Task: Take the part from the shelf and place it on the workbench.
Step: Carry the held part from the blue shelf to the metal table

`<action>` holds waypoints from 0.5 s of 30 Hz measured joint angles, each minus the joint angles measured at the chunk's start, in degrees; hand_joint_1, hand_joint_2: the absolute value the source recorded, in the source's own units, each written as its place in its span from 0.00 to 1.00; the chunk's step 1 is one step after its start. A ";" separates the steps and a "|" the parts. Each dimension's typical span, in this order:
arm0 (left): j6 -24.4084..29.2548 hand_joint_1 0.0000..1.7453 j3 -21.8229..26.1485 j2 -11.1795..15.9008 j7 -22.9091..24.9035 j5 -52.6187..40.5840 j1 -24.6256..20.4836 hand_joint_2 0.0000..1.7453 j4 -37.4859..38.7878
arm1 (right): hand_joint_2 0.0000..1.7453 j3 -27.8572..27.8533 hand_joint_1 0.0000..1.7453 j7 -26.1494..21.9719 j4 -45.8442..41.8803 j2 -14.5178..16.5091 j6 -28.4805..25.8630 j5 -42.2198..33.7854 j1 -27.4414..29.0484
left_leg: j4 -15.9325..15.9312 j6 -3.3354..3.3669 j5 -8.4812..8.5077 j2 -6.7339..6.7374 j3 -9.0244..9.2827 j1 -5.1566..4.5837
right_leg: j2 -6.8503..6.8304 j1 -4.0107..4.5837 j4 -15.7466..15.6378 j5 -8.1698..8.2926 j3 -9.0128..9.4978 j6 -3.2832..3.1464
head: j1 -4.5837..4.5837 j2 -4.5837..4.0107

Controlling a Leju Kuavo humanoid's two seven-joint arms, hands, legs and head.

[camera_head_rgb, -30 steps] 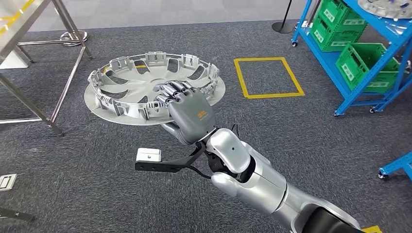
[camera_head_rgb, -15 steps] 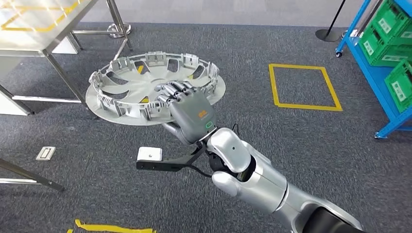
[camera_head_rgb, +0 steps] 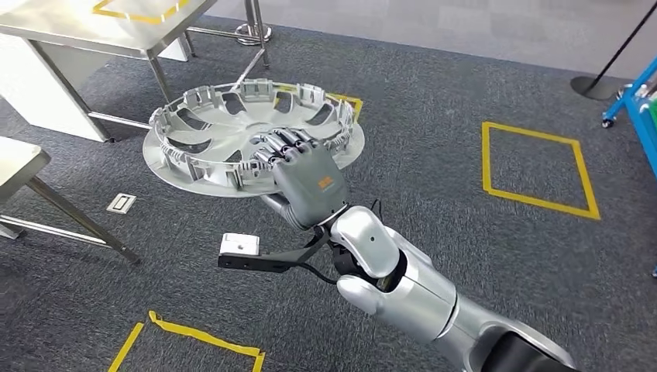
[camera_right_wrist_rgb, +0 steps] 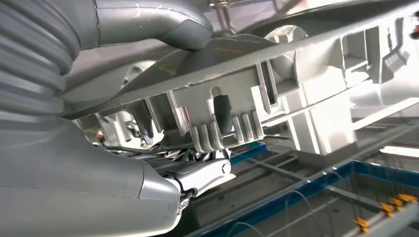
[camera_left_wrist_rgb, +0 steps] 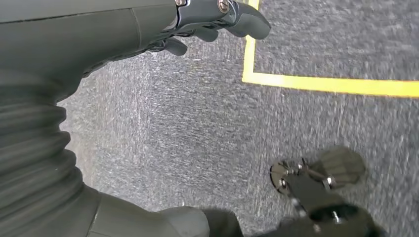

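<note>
The part is a large silver wheel cover [camera_head_rgb: 209,139] with ribbed clips around its rim. My right hand [camera_head_rgb: 310,182] grips its near edge and carries it level above the grey carpet. In the right wrist view the cover's rim [camera_right_wrist_rgb: 296,74] lies close in front, with my thumb [camera_right_wrist_rgb: 148,19] pressed against one face. The steel workbench [camera_head_rgb: 116,31] stands at the far left, with yellow tape on its top. My left hand [camera_left_wrist_rgb: 217,19] hangs over the carpet with loosely bent fingers and nothing in it.
A second steel table corner [camera_head_rgb: 15,163] juts in at the left. Yellow tape squares [camera_head_rgb: 534,167] mark the carpet, and a tape strip [camera_head_rgb: 201,341] lies near me. A blue shelf edge [camera_head_rgb: 643,108] and a stanchion base [camera_head_rgb: 593,87] are at the far right.
The camera has turned left: the blue shelf with green crates slid out to the right and the workbench came in at the upper left. My right hand keeps holding the cover.
</note>
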 joint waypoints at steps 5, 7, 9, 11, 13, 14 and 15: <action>-0.33 0.00 0.00 -0.25 -0.02 -0.67 -0.30 1.00 0.02 | 1.00 -0.99 1.00 0.70 -0.63 -1.03 -0.31 1.45 2.61 | 0.14 0.49 0.23 -3.94 -0.32 0.21 | 4.03 -0.31 12.36 -3.95 -6.65 0.48 | 0.25 -0.01; -0.49 0.00 -0.01 -0.26 -0.01 -1.14 -0.26 1.00 0.02 | 1.00 -1.32 1.00 1.09 -1.44 -1.37 -0.41 2.14 3.78 | 0.42 0.29 0.24 -5.64 -0.40 0.29 | 5.03 -0.49 5.96 0.07 -3.79 0.23 | 0.27 0.00; -0.69 0.00 -0.03 -0.32 0.10 -1.64 -0.40 1.00 -0.01 | 1.00 -1.70 1.00 1.50 -2.31 -1.80 -0.64 2.65 4.77 | 0.71 -0.33 0.30 -7.16 -0.74 0.28 | 7.49 -0.64 -0.82 2.59 -0.67 -0.04 | 0.25 0.01; -0.94 0.00 -0.08 -0.39 0.32 -2.02 -0.46 1.00 -0.04 | 1.00 -2.30 1.00 1.93 -3.14 -2.17 -0.92 3.15 5.59 | 0.64 -1.20 0.57 -8.36 -1.18 0.38 | 8.46 -0.46 -2.63 2.72 0.01 -0.35 | 0.23 0.01; -1.11 0.00 -0.10 -0.32 0.53 -2.27 -0.32 1.00 -0.04 | 1.00 -2.69 1.00 2.18 -3.98 -2.35 -0.97 3.69 6.05 | 0.43 -1.95 0.81 -8.72 -1.51 0.50 | 7.15 -0.50 -3.00 3.09 0.24 -1.03 | 0.25 0.01; -1.14 0.00 -0.11 -0.29 0.61 -2.36 -0.30 1.00 -0.03 | 1.00 -2.81 1.00 2.31 -4.44 -2.38 -0.91 3.97 6.24 | 1.04 -2.22 0.38 -7.62 -1.91 0.41 | 6.45 -0.61 -3.27 3.29 0.42 -1.45 | 0.07 0.00; -1.17 0.00 -0.12 -0.25 0.64 -2.43 -0.38 1.00 -0.03 | 1.00 -2.94 1.00 2.42 -4.90 -2.42 -0.82 4.20 6.46 | 2.69 -2.41 -0.65 -5.99 -2.74 0.29 | 5.66 -0.74 -3.53 3.45 0.59 -1.81 | -0.13 -0.01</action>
